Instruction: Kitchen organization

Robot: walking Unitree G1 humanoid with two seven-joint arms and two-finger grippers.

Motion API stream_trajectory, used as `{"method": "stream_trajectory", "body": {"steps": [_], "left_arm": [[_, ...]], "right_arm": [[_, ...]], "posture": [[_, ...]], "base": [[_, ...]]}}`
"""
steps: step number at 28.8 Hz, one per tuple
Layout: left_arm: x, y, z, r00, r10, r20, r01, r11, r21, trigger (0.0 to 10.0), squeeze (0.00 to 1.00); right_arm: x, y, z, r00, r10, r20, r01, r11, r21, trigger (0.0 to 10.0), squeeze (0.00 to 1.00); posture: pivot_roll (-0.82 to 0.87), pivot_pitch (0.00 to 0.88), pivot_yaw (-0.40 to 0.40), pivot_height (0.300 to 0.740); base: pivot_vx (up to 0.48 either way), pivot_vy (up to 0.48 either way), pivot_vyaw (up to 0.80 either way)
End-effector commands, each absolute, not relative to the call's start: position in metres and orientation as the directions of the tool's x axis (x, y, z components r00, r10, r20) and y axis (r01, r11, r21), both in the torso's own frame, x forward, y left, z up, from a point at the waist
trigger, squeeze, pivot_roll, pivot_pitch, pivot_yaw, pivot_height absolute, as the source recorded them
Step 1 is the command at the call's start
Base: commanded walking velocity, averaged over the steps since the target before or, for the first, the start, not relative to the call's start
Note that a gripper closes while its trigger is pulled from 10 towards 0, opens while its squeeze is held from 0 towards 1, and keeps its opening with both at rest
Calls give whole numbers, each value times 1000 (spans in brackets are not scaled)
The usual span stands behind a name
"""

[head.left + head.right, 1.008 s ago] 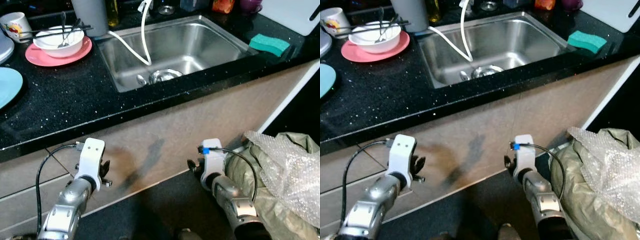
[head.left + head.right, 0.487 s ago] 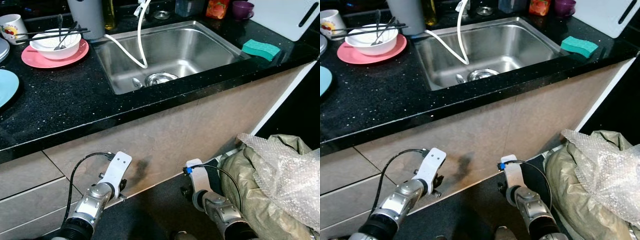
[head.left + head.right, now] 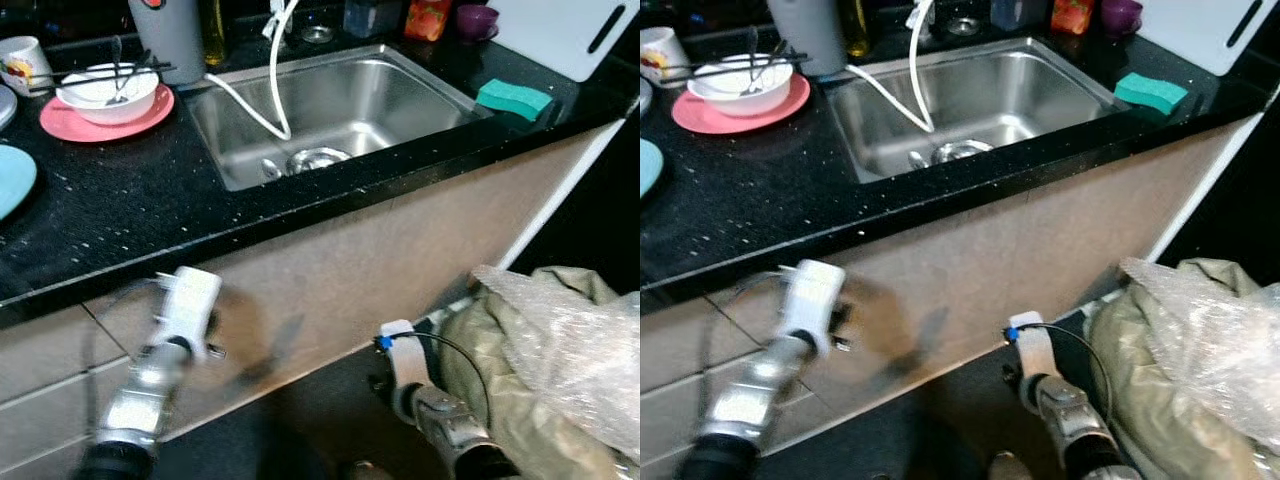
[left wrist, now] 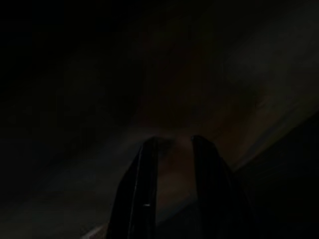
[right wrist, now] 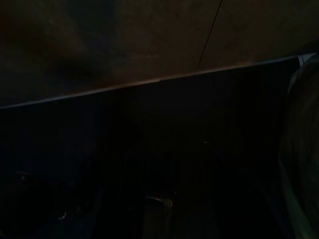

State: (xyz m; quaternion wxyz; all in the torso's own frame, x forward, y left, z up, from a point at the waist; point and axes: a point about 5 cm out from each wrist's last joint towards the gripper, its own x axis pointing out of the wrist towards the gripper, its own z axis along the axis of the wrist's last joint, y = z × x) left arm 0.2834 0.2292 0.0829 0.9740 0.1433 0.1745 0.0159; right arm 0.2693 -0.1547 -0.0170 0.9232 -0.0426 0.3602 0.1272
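Both arms hung low before the beige cabinet front (image 3: 400, 240): the left gripper (image 4: 172, 149), blurred, showed two dark fingers slightly apart and grasping nothing, while whether the right gripper (image 3: 385, 385) was released or clenched could not be told beside a bag of bubble wrap (image 3: 560, 350) at near right. Beyond, on the black counter (image 3: 120, 200), the steel sink (image 3: 330, 110) held a white hose (image 3: 255, 100); at far left a white bowl (image 3: 105, 88) with utensils sat on a pink plate (image 3: 75, 120), and at far right lay a green sponge (image 3: 513, 98).

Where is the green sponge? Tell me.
The green sponge lies on the black counter to the right of the sink, near the counter's front edge, in the head views.
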Motion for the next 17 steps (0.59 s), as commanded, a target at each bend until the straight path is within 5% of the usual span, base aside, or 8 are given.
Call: {"method": "stream_trajectory", "body": {"steps": [1, 17], "left_arm": [[278, 248, 96, 939, 115, -324, 0, 942, 334, 10000, 0], [223, 231, 63, 836, -129, -534, 308, 915, 261, 10000, 0]], "right_arm": [[264, -156, -22, 702, 202, -682, -258, 966, 21, 10000, 0], [261, -158, -25, 699, 202, -686, -259, 966, 20, 10000, 0]], "posture": [[16, 84, -15, 740], [16, 92, -17, 740]], "base": [[0, 0, 0], [0, 0, 0]]}}
